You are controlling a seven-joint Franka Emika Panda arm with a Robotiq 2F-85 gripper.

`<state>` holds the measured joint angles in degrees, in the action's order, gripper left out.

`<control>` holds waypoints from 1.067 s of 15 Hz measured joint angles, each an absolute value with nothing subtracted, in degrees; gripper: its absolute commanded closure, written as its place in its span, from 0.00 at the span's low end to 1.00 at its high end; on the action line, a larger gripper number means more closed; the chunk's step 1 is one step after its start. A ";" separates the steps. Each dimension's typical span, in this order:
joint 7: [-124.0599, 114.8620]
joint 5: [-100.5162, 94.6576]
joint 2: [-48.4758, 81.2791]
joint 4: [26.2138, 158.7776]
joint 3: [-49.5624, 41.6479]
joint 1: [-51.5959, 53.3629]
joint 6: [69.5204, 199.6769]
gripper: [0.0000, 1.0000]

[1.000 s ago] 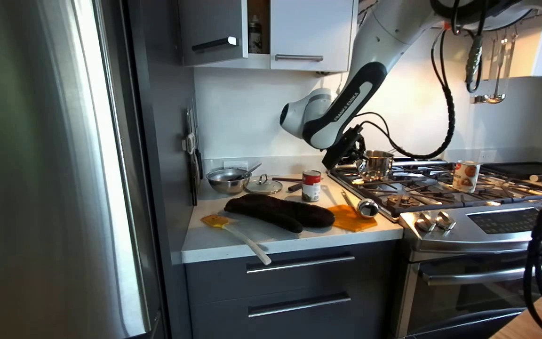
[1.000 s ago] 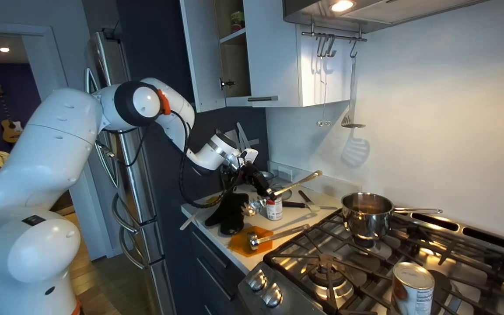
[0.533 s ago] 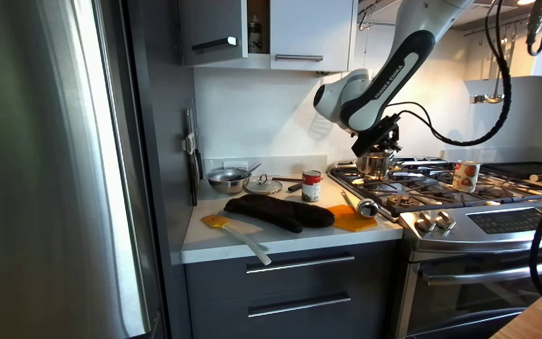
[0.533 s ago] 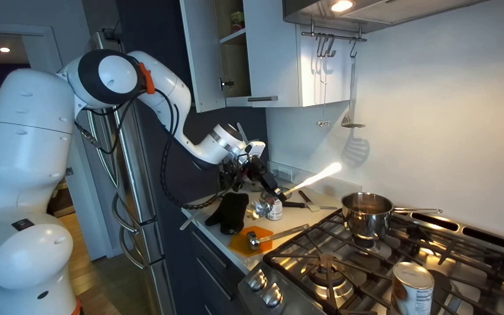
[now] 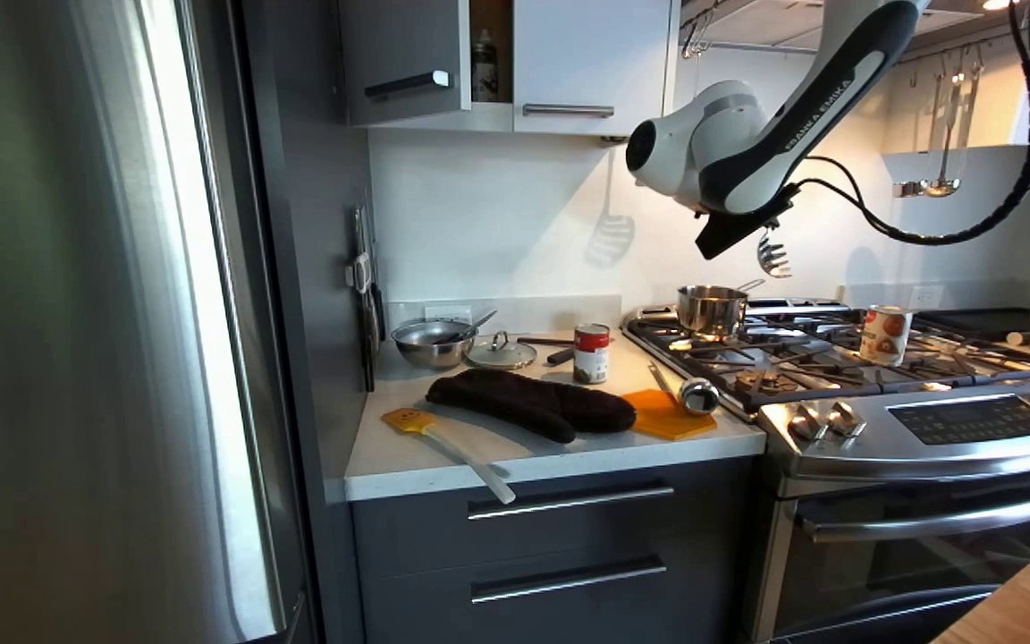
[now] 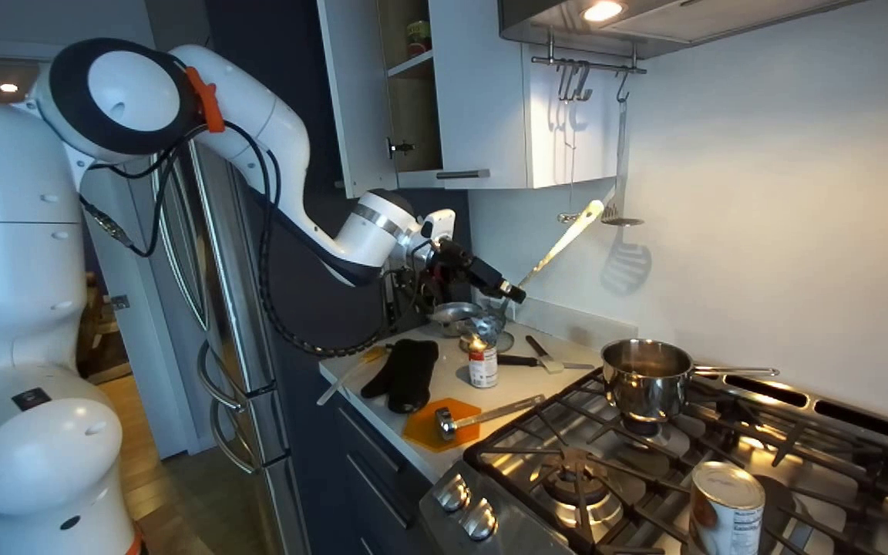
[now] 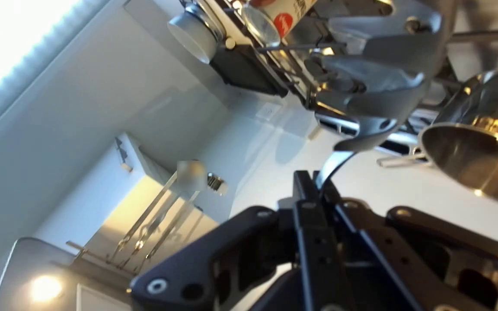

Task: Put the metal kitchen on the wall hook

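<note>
Gripper point(image 7: 313, 180) hangs in the air, higher than the saucepan point(image 6: 644, 393) and apart from it, clamped on the neck of the tined metal server point(image 6: 567, 237), whose pale handle end points up; I take the step in hand to be the carry, the hanging not yet done; the next move, I'd judge, calls for a lift and turn to bring that end to the rail hooks point(image 6: 584, 94), well above the saucepan, though which hook I can't tell; inside the saucepan I make out nothing; right of it in both exterior views stands a tall can point(image 6: 729, 512), metal top apparently closed; left of it, a red-labelled can point(image 5: 591, 358) hides its contents; farther left, a steel bowl point(image 5: 421, 356) holds a dark utensil point(image 5: 457, 336); beyond, the open cupboard point(image 6: 417, 127) holds a bottle point(image 5: 485, 72).
</note>
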<state>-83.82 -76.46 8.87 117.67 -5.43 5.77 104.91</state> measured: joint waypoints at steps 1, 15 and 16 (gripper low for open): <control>-85.70 -78.91 7.56 118.33 -4.93 5.75 104.79 0.99; -92.13 -87.96 -1.87 122.24 -4.53 -1.20 117.89 0.96; -92.13 -87.96 -1.90 122.26 -4.44 -1.15 117.89 0.96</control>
